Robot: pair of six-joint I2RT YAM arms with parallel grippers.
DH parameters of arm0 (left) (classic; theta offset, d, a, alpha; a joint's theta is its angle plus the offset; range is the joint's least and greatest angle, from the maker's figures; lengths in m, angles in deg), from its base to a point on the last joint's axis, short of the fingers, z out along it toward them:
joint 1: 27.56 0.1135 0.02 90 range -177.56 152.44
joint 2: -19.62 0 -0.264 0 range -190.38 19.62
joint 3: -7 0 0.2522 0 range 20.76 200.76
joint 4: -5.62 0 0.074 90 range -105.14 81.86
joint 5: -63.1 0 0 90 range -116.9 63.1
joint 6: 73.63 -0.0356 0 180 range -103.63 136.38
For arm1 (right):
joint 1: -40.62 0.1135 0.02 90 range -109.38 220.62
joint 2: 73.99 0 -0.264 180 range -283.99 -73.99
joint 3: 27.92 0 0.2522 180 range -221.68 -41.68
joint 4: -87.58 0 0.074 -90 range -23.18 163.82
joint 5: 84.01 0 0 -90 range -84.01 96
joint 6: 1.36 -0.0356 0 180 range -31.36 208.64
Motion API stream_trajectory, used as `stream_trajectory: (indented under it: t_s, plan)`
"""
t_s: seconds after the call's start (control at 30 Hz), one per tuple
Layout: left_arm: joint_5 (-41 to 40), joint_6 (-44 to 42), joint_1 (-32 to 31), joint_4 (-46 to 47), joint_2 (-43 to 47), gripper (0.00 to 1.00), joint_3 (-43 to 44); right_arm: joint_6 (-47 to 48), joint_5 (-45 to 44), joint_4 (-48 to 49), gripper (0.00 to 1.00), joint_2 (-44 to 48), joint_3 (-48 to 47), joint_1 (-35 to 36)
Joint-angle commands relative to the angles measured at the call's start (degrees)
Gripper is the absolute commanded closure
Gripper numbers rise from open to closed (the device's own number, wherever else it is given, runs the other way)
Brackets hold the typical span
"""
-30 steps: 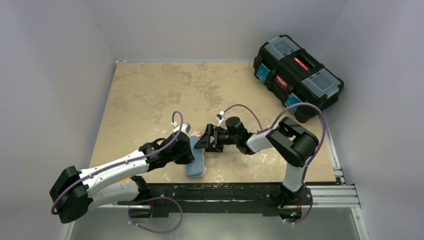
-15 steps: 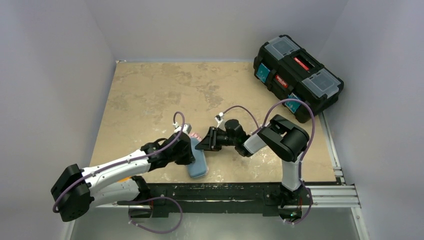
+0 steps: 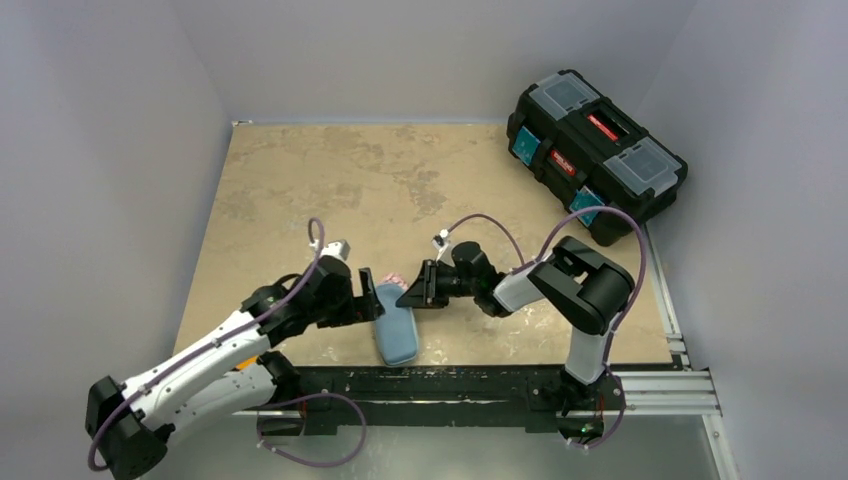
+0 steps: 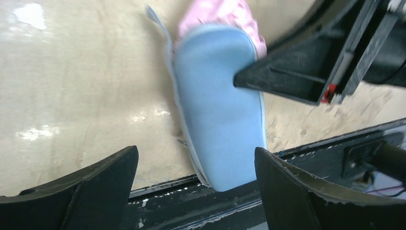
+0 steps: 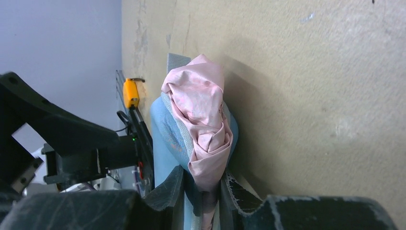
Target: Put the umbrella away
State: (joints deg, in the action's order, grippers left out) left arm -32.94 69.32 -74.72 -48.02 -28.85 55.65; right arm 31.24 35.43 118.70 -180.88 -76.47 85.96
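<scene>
The umbrella (image 3: 394,281) shows as bunched pale pink fabric (image 5: 201,110) poking out of the far end of a pale blue oval case (image 3: 397,335) that lies near the table's front edge. My right gripper (image 3: 408,292) is shut on that end, its fingers (image 5: 174,189) pinching the pink fabric together with the case's blue wall (image 5: 165,139). My left gripper (image 3: 366,296) stands open just left of the case. In the left wrist view the case (image 4: 220,129) and the umbrella (image 4: 218,12) lie ahead of the left gripper (image 4: 195,151), untouched, with the right gripper (image 4: 297,72) against the case's right side.
A black toolbox (image 3: 595,150) with clear lid compartments sits at the back right corner. The black metal rail (image 3: 450,385) runs along the table's front edge just below the case. Grey walls close in the left, back and right.
My left gripper has let go of the case, opened wide and drawn back to the left. My right gripper has closed on the pink end of the umbrella.
</scene>
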Motion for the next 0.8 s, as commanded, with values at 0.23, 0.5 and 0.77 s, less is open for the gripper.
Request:
stream_trajectory:
  t_s: [0.23,0.5,0.77]
  plan:
    - [10.0,-5.8,11.5,-2.2,10.1,0.0,2.2,6.0,-3.7,-22.4,1.0,14.5,-1.1,-1.0]
    - [24.5,-4.7,18.8,12.5,12.8,0.0,-5.1,8.4,-2.9,-28.2,1.0,24.5,-5.2,-1.5]
    - [32.9,-4.9,22.4,22.7,11.4,0.0,-6.2,7.9,-1.8,-30.9,1.0,30.9,-8.4,-1.5]
